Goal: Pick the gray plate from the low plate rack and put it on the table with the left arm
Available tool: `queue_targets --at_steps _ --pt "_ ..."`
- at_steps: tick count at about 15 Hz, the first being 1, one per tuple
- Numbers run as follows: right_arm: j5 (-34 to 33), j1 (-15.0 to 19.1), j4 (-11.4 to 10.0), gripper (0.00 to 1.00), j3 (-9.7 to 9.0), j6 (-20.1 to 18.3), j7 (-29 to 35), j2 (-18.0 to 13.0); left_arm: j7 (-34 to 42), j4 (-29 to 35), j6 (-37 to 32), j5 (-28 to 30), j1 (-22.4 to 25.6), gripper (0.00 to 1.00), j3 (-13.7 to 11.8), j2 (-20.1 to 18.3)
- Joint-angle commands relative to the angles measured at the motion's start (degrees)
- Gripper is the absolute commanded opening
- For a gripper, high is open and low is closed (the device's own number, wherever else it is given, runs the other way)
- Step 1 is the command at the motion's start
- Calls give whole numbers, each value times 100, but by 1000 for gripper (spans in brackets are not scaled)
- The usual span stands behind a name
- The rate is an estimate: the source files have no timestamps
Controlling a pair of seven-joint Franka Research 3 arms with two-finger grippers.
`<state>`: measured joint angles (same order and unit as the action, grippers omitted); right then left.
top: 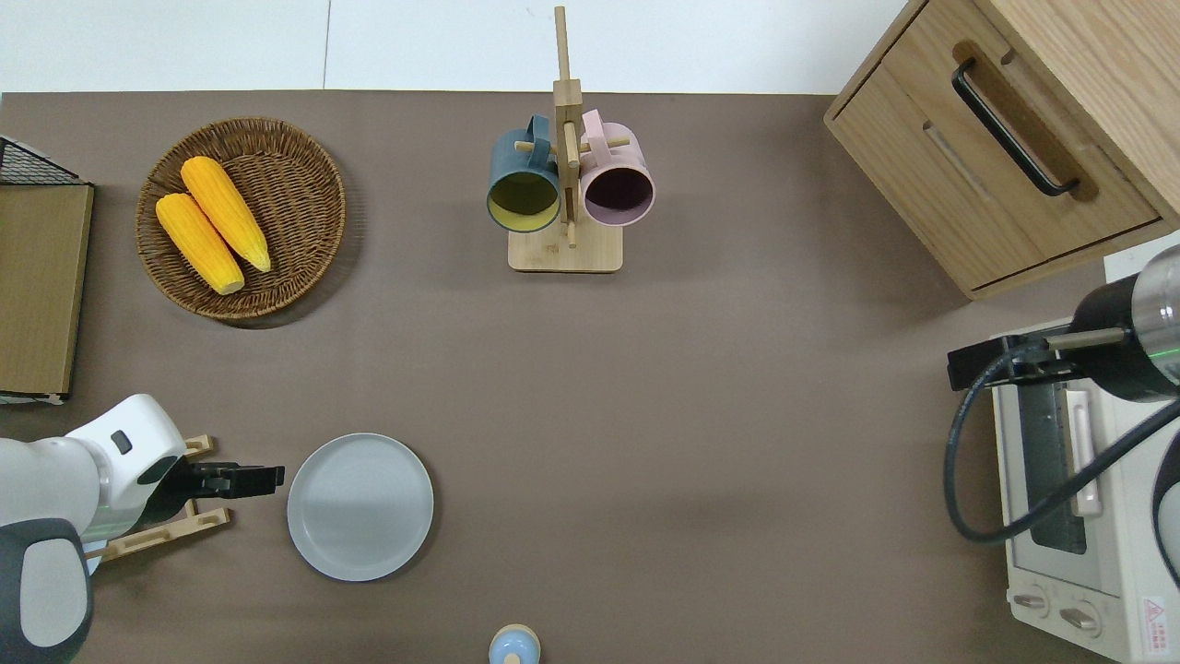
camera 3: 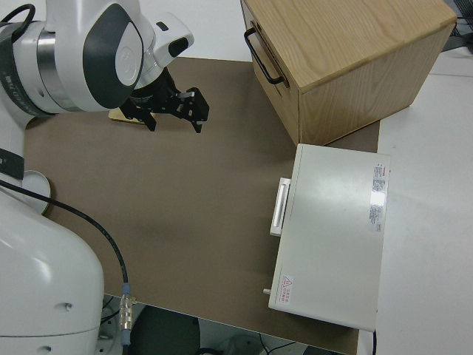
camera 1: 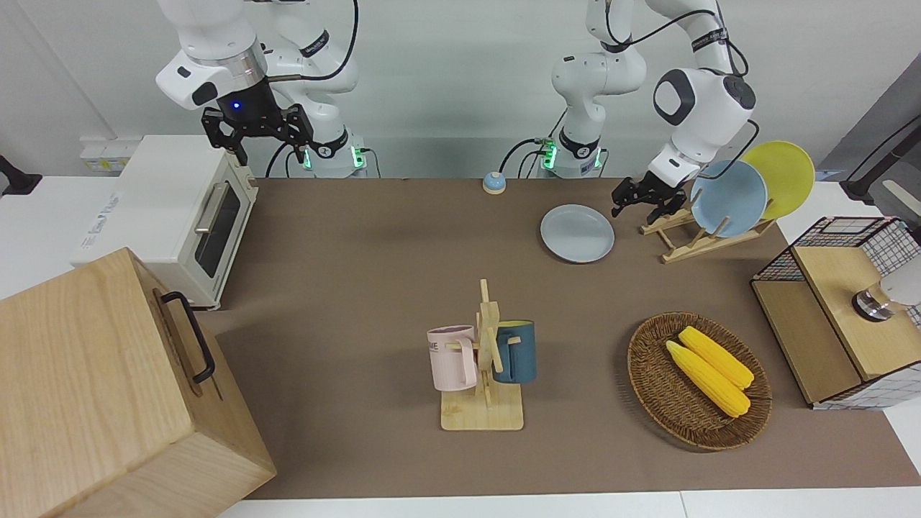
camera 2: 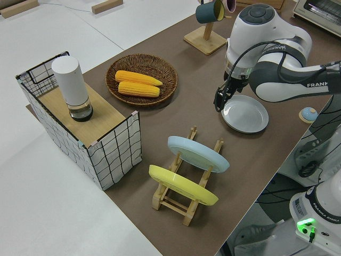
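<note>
The gray plate (camera 1: pixel 578 234) lies flat on the brown table (camera 1: pixel 374 273), beside the low plate rack (camera 1: pixel 691 241); it also shows in the overhead view (top: pixel 359 506) and the left side view (camera 2: pixel 245 113). My left gripper (camera 1: pixel 637 203) is open and empty, up in the air over the gap between the plate's rim and the rack (top: pixel 161 535), as the overhead view (top: pixel 275 478) shows. The rack holds a sky-blue plate (camera 1: pixel 728 198) and a yellow plate (camera 1: pixel 781 176). My right gripper (camera 1: pixel 259 133) is parked and open.
A mug stand (camera 1: pixel 483 360) with a pink and a blue mug stands mid-table. A wicker basket (camera 1: pixel 647 388) holds two corn cobs. A toaster oven (camera 1: pixel 180 216), a wooden cabinet (camera 1: pixel 108 388), a wire crate (camera 1: pixel 842 309) and a small blue bell (camera 1: pixel 493 183) line the edges.
</note>
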<state>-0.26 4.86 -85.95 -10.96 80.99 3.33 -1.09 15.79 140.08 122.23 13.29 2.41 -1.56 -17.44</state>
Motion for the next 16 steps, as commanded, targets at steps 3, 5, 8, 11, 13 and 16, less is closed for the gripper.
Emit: queue_targets --at_steps 3,5,8,11,13,16 --pt "34 41 35 990 -29 -83 1 -14 -883 -1059 -840 -790 -48 998 103 12" --pt "34 41 35 990 -29 -83 -8 -14 -947 -1499 -1217 -986 -57 998 94 117" --pt "34 41 35 990 -38 -83 -8 -14 -929 -2236 -1850 -1003 -30 998 94 310" --pt "34 41 35 987 -30 -83 1 -14 -920 -2992 -2676 -1310 -74 998 103 512" --pt "34 41 35 990 -38 -83 1 -14 -920 -3292 -2958 -1346 -83 998 164 575" --pt "34 41 35 987 -38 -83 -8 -14 -903 -3311 -2995 -1346 -74 995 244 548"
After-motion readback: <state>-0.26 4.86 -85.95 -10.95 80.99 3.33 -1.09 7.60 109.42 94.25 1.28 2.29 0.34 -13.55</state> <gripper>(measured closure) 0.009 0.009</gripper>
